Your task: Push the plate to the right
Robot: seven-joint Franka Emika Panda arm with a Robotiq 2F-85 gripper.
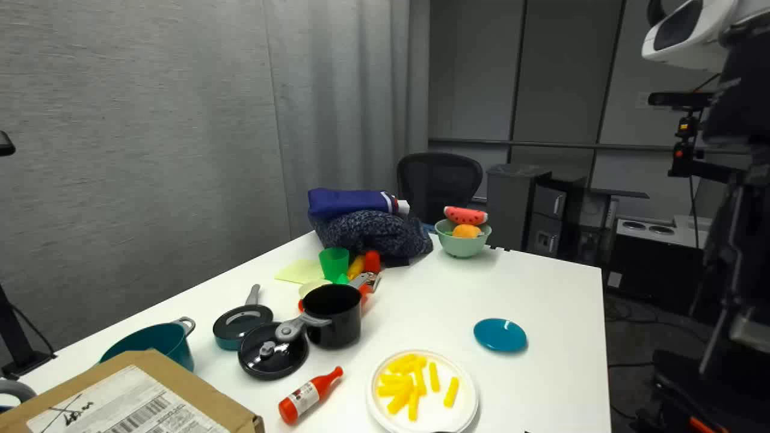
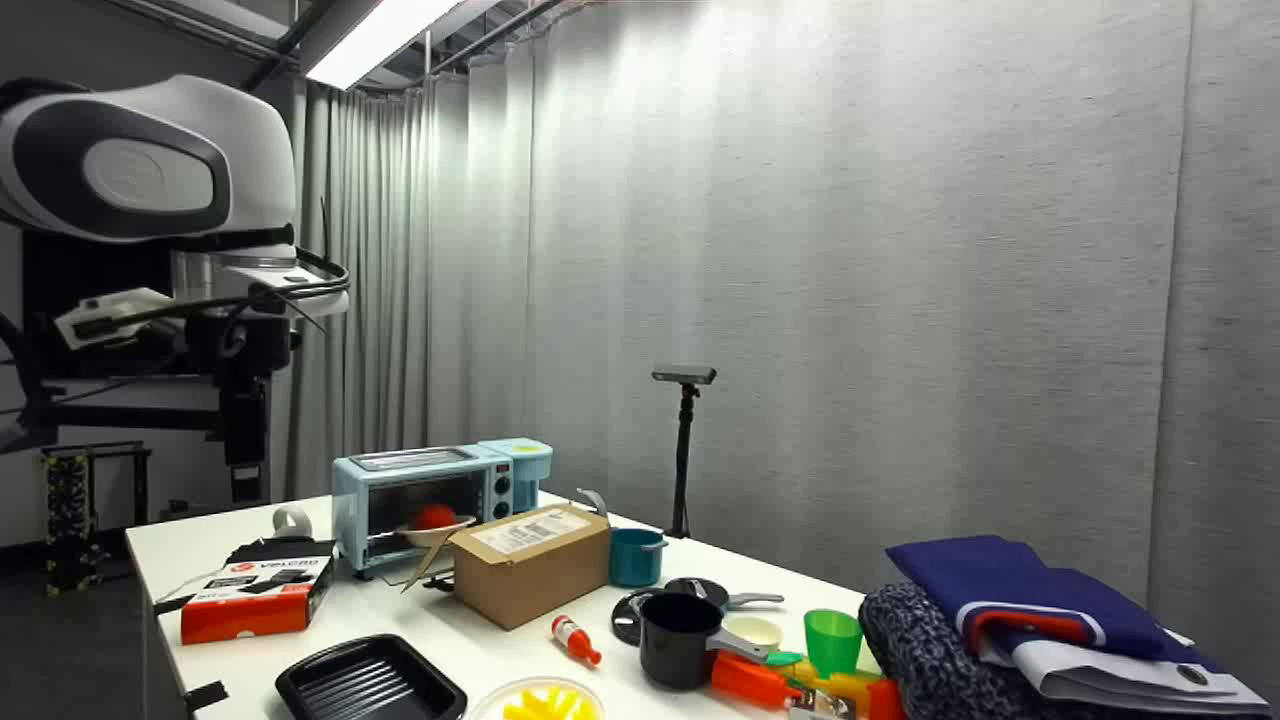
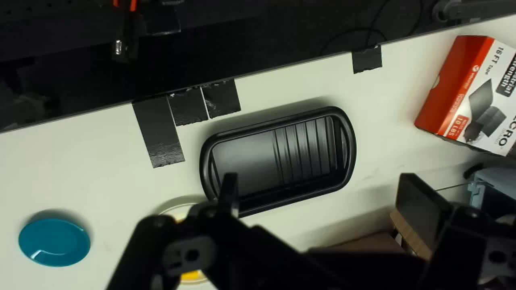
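Note:
The round white plate [image 1: 444, 416] with yellow pieces [image 1: 409, 382] lies on the table near the bottom of an exterior view. The plate [image 2: 488, 702] also shows cut off at the lower edge in an exterior view. In the wrist view the plate [image 3: 171, 210] is mostly hidden behind a gripper finger. My gripper [image 3: 319, 179] is open, with its fingers wide apart and nothing between them. It hangs well above the table, apart from the plate. In an exterior view the gripper [image 2: 245, 465] hangs below the arm at the left, away from the plate.
A black ridged tray [image 3: 278, 157] lies beside the plate. A teal dish [image 1: 500, 335], a red bottle [image 1: 310, 395], a black pot [image 1: 332, 319] and a cardboard box [image 2: 535, 575] surround it. A red-and-white box [image 3: 463, 96] lies near the table edge.

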